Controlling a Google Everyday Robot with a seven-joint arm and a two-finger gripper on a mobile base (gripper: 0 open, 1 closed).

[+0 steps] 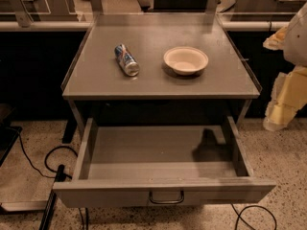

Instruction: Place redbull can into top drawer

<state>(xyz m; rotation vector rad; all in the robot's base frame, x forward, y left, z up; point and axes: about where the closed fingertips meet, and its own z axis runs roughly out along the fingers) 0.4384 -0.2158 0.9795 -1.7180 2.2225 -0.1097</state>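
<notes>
Redbull can (126,60) is down on its side on the grey table top (158,83), left of centre. It lies on a slant, with one shiny silver end turned toward the front edge and the blue and silver body running back and to the left. Just to its right, not touching, sits a white bowl (185,60), upright, with its pale inside showing.

Below the table top, the top drawer (163,190) is pulled well out toward the camera. Its flat front panel is the nearest thing in shot, with the small metal bar handle (166,197) at the panel's centre. The grey drawer floor is in full sight, and a dark shadow (211,147) falls across its right rear corner.

Over at the far right edge of the one camera view hangs the gripper (283,102), a pale, yellowish shape beside the table and well higher than the table top. It is well apart from the can, with the bowl between them, and it holds nothing that can be seen. Whether it is spread or closed, I cannot tell from this angle.

On the speckled floor (283,157), a dark cable (36,169) loops at the left of the drawer, and another curls at the lower right.
</notes>
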